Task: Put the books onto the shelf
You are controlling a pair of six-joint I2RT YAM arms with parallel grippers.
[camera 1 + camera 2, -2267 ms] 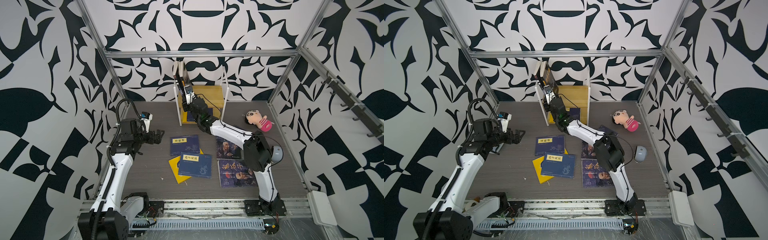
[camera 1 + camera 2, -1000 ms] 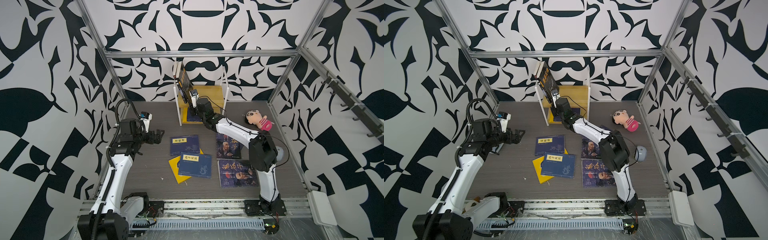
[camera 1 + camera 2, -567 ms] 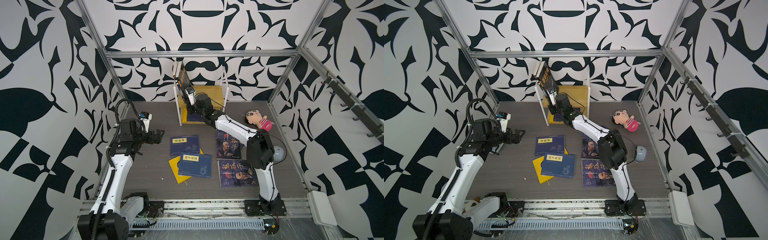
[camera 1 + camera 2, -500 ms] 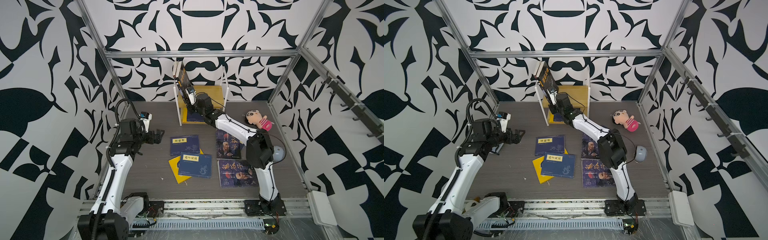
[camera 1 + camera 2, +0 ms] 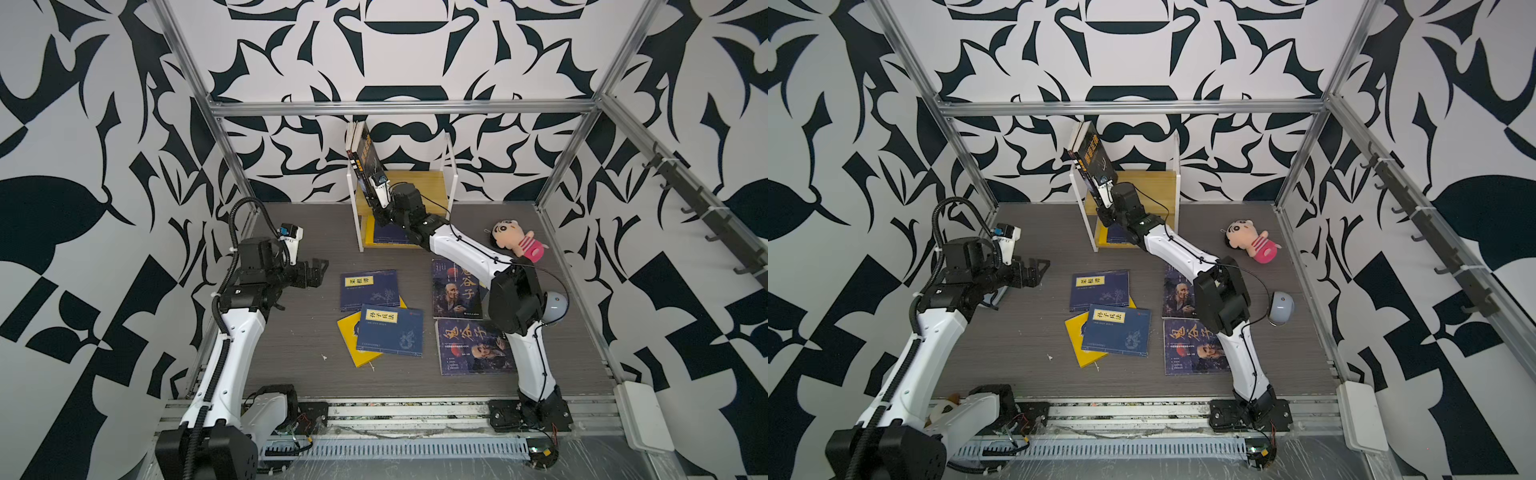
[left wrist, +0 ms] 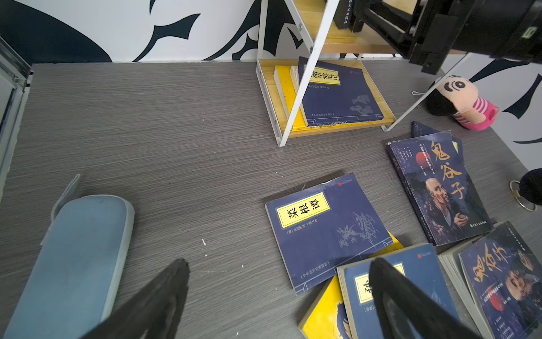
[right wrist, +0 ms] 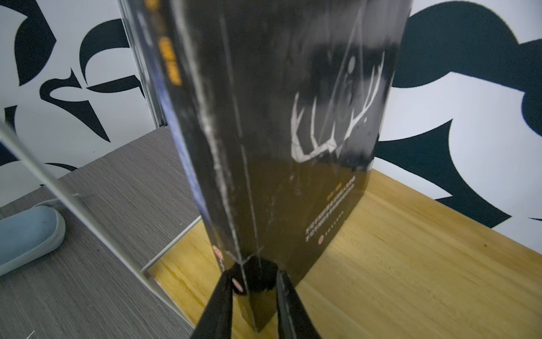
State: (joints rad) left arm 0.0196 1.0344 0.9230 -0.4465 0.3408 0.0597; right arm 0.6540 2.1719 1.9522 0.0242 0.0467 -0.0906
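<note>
The shelf stands at the back wall. Black books with antlers lean on its upper board against the left post. My right gripper is shut on the lower corner of the front one. A navy book lies on the lower board over a yellow one. On the table lie two navy books, a yellow one and two old-man books. My left gripper hovers open left of them.
A pink-striped plush doll lies right of the shelf. A grey rounded object sits behind my right arm's elbow. A blue-grey pad lies on the table under my left arm. Metal frame posts ring the table.
My right gripper has moved in a little toward the leaning black book and narrowed its jaws onto its lower corner. The left arm has not moved.
</note>
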